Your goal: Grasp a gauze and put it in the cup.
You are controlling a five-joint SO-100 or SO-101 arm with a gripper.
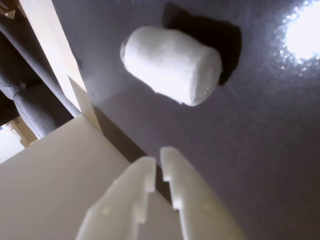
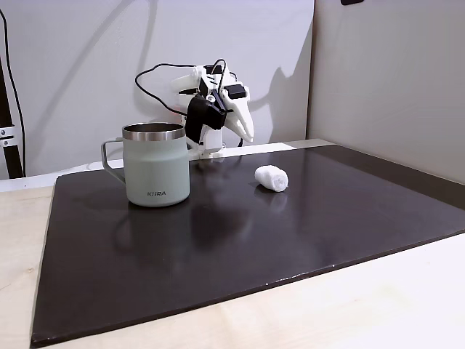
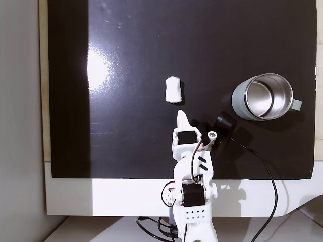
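Lying on the mat (image 3: 126, 141) near the middle of the top-down fixed view: the gauze (image 3: 173, 89), with the cup (image 3: 262, 97) standing well apart at centre right and the gripper (image 3: 182, 117) pointing up just below the gauze. Sitting at centre left of the side fixed view: the cup (image 2: 155, 174), gauze (image 2: 272, 177) to its right, gripper (image 2: 244, 129) hanging behind and between them. Resting at upper centre of the wrist view: the gauze (image 1: 171, 64), above the gripper (image 1: 159, 162).

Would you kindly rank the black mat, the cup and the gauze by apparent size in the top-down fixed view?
Largest to smallest:
1. The black mat, which covers most of the table.
2. The cup, standing open side up on the mat.
3. The gauze, clearly smaller than the cup's mouth.
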